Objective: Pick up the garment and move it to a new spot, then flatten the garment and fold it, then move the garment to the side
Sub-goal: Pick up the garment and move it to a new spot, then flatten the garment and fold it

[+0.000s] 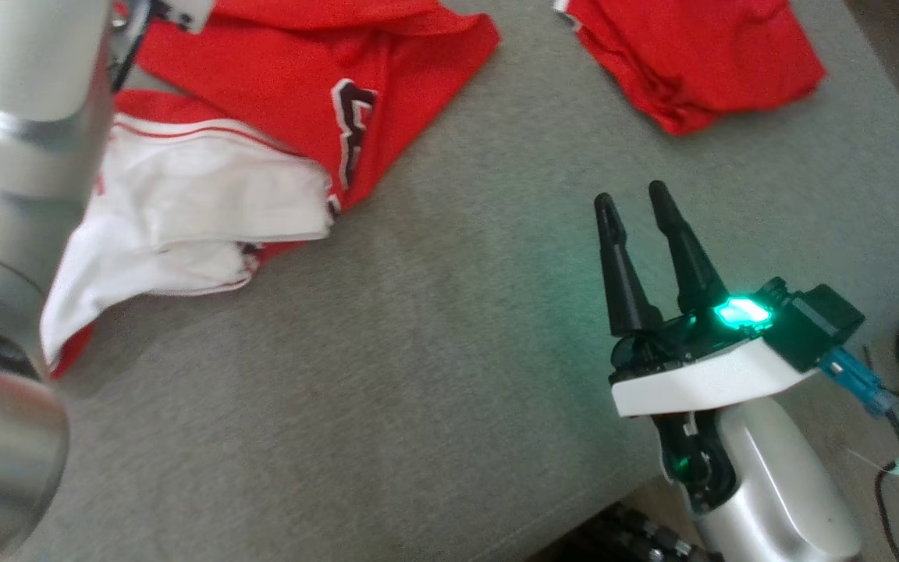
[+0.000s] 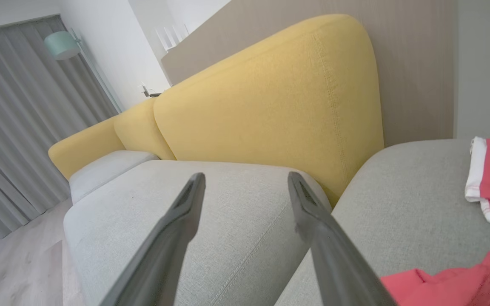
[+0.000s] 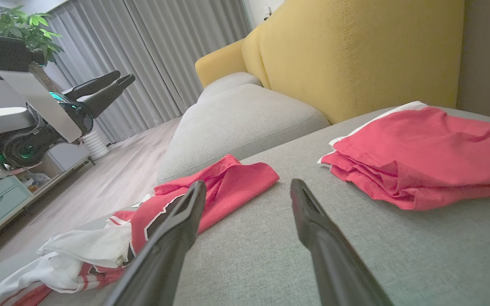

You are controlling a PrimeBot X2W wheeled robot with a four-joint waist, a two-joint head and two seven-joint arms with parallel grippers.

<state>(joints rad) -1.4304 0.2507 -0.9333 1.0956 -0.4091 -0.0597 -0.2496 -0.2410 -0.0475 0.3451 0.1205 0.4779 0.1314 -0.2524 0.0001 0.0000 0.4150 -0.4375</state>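
- My right gripper (image 1: 631, 195) is nearest me, low on the right over the front of the grey sofa seat (image 1: 449, 375). Its two dark fingers are spread apart with nothing between them, and a green light glows on the wrist behind them
- My left arm (image 1: 12, 156) rises as a silver column along the left edge of the head view and hides part of the cloth's near left edge
- My left gripper (image 2: 246, 176) is held up off the seat, fingers wide apart and empty. Looking along them I see the neighbouring grey cushion (image 2: 228, 204) and the sofa back
- The garment (image 1: 278, 86) lies loose and rumpled on the seat to my left, beyond the right gripper and well apart from it. It is red with dark, white-edged lettering, and a white part with thin red stripes is bunched over its near end. Neither gripper touches it
- A folded red cloth (image 1: 699, 55) with white trim at one edge lies farther back on the right of the same seat, with bare grey fabric between it and the garment
- The yellow backrest (image 3: 355, 51) stands behind the seat
- Farthest off are the pale wood floor (image 3: 121, 170), the grey curtains (image 3: 164, 51) and a potted plant (image 3: 24, 21)
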